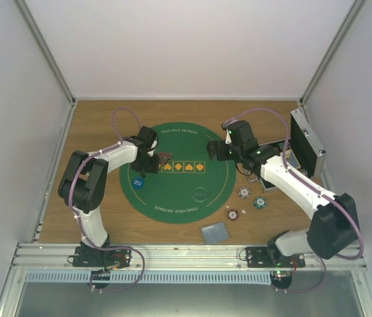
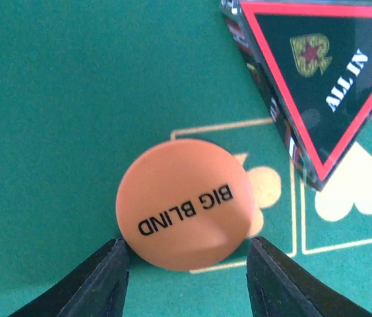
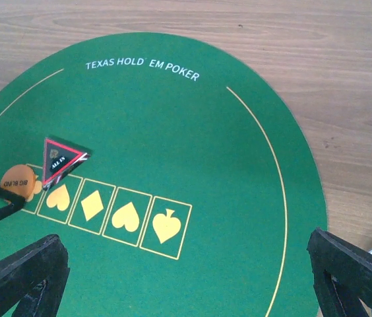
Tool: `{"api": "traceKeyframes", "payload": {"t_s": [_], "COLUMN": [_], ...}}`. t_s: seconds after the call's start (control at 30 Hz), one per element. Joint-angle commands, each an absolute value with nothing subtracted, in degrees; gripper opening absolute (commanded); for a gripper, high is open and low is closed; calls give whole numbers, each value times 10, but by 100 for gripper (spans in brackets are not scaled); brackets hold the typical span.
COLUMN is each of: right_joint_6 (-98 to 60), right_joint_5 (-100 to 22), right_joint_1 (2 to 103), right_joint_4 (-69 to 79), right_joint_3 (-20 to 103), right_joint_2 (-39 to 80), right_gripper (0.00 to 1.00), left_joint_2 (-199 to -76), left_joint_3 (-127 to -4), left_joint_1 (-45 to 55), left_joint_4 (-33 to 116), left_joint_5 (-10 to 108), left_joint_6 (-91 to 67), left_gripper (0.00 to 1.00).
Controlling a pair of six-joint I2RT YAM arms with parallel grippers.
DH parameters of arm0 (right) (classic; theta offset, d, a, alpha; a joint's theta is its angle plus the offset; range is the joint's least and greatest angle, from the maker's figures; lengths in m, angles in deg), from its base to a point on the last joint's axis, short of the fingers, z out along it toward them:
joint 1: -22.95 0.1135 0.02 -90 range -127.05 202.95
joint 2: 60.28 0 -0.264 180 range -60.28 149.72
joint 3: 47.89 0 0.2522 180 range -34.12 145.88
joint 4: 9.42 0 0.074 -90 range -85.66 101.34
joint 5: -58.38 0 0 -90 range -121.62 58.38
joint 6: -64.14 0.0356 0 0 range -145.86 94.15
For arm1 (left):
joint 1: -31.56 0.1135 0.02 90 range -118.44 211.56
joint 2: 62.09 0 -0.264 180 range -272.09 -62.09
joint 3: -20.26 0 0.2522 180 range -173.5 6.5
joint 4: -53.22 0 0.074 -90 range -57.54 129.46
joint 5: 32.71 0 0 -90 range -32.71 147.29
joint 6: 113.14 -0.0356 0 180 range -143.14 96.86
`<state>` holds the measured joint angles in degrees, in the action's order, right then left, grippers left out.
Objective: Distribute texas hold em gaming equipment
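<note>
An orange disc [image 2: 185, 205] printed BIG BLIND sits between the tips of my left gripper [image 2: 187, 274], whose fingers [image 2: 100, 281] press against its near edges. The same orange disc [image 3: 18, 179] shows at the left of the right wrist view. Just right of it, the dark triangular ALL IN marker [image 2: 318, 79] rests on the green mat [image 1: 179, 142] by the printed card boxes. My right gripper [image 3: 186, 277] hangs open above the mat with nothing between its fingers. A blue disc [image 1: 138, 183] lies at the mat's left edge.
Three poker chips [image 1: 244, 193], [image 1: 260, 203], [image 1: 233, 214] lie on the wood right of the mat. A grey-blue card stack [image 1: 214, 232] lies near the front edge. The open silver case [image 1: 305, 142] stands at the right, behind my right arm.
</note>
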<state>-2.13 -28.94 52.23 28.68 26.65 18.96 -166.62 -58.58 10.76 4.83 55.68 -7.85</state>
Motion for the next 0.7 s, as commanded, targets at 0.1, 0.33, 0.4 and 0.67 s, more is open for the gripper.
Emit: {"api": "traceKeyframes", "payload": {"t_s": [0.1, 0.33, 0.4, 0.67], "right_joint_6": [-33, -37, -38, -41], "right_joint_5": [-281, -273, -270, -259], "right_joint_1": [519, 519, 519, 519], "right_joint_4": [276, 274, 272, 276], "right_joint_3": [281, 283, 283, 286], "right_joint_2": [195, 195, 194, 193], "right_gripper": [100, 100, 100, 100], "left_joint_2": [-1706, -1720, -1726, -1758], "left_joint_3": [-615, -612, -612, -651], "left_joint_1": [110, 110, 110, 124], "left_joint_4": [49, 55, 61, 74], "left_joint_5": [597, 645, 656, 649], "left_joint_6": [-94, -93, -93, -103], "left_gripper": [50, 48, 47, 46]}}
